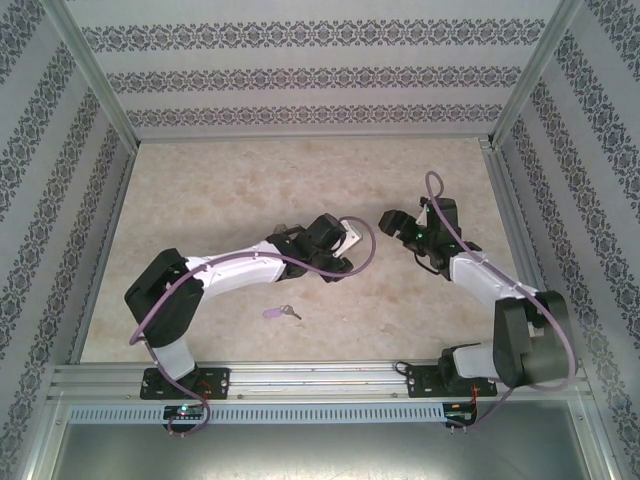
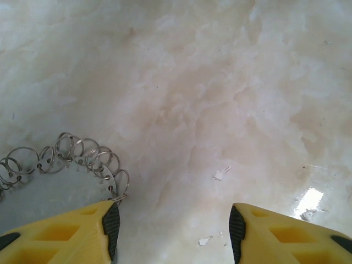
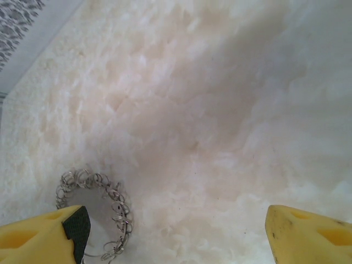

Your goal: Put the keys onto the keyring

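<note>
One small key (image 1: pixel 278 313) with a lilac head and a short metal blade lies flat on the table, well in front of both grippers. The keyring (image 2: pixel 71 159) is a grey disc edged with several small wire loops, resting on the table. My left gripper (image 2: pixel 173 234) is open and holds nothing; the keyring lies just outside its left finger (image 2: pixel 110 228). From the right wrist, the keyring (image 3: pixel 104 203) sits beside the left pad (image 3: pixel 77 228) of my right gripper (image 3: pixel 176 236), which stands wide open. From above, the keyring (image 1: pixel 353 237) lies partly hidden behind the left arm.
The pale marble-patterned table (image 1: pixel 300 180) is ringed by patterned walls (image 1: pixel 300 75) and metal rails (image 1: pixel 300 375) along the near edge. Small white flecks (image 2: pixel 220 175) lie on the surface ahead of the left gripper.
</note>
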### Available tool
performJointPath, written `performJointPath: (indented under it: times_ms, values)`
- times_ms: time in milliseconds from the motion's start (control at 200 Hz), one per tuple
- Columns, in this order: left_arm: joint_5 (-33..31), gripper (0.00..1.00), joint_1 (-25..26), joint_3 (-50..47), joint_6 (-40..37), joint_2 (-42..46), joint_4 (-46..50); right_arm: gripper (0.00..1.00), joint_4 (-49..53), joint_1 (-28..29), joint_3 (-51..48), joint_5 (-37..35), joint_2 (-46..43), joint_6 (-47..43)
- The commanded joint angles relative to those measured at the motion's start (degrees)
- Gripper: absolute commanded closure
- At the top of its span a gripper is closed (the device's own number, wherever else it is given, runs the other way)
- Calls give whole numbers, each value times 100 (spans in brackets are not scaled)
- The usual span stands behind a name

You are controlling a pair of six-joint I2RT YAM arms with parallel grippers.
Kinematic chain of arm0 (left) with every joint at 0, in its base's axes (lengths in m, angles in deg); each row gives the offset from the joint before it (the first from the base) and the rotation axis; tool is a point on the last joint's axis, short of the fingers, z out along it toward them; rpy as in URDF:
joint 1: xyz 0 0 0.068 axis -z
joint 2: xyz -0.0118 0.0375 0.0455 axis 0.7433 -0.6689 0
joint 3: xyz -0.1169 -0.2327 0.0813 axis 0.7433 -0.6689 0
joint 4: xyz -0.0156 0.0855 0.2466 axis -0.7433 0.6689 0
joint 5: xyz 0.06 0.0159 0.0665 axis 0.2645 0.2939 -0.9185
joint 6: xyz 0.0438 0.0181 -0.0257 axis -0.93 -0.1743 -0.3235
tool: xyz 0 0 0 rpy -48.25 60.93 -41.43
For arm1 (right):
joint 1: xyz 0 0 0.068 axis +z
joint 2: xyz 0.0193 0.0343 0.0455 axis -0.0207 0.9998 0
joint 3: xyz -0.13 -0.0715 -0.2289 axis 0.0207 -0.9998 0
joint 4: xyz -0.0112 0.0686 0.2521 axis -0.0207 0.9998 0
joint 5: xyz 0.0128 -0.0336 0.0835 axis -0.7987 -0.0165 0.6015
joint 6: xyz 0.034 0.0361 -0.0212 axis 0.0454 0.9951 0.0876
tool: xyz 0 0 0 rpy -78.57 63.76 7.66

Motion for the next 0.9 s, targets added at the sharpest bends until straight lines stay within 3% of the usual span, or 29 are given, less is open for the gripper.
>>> performJointPath:
  times_ms: [0,250,894]
  values:
    - [77,46,-15,159,-296,-298,8,16,517,-130,-60,-105,-276,-307]
    - [-91,55,-127,226,-248,-694,0,16,715,-199,-281,-199,-611,-361]
    - [-377,62,-373,579,-131,-1091,216,16,559,-138,-368,-111,-508,-309]
